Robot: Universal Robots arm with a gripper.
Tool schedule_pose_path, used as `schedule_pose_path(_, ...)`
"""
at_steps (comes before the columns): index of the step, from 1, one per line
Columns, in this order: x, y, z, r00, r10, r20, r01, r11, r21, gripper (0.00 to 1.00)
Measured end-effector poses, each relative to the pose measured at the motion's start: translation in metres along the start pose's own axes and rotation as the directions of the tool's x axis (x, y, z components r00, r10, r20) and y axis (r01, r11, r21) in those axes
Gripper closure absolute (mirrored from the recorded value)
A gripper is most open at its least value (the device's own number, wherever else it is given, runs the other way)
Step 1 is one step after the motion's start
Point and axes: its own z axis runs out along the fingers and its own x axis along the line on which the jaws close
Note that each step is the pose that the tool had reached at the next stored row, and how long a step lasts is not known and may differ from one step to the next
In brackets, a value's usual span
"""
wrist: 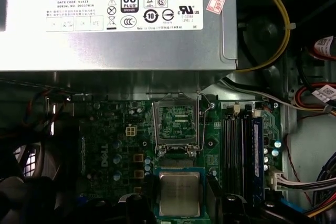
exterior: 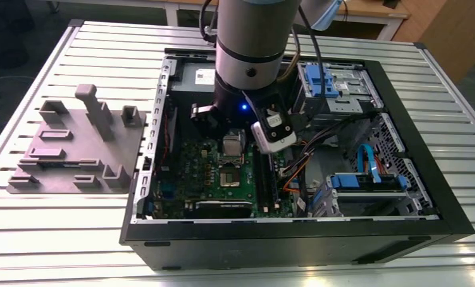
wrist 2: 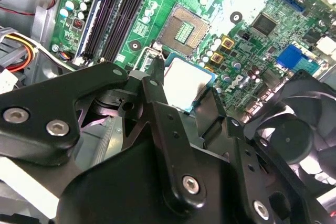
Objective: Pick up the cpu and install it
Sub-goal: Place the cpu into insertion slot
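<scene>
The cpu is a small square chip with a silver top and a thin teal rim, and my gripper is shut on it, one black finger on each side. In the first wrist view the cpu hangs above the green motherboard, a short way from the open socket, whose metal frame and lever are raised. In the exterior view the cpu sits under the arm's wrist inside the open computer case, just behind the socket. The socket is bare.
A grey fixture plate with upright posts lies on the slatted table at the exterior view's left. Inside the case are the power supply, memory slots, a black fan, blue-tabbed drive cages and loose cables.
</scene>
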Motion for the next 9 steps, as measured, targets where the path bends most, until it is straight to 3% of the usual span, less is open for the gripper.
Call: schedule_pose_path(9, -0.0012, -0.0006, 0.0099, 1.0, 0.0, -0.0001, 0.0, 1.0, 0.0001, 0.53)
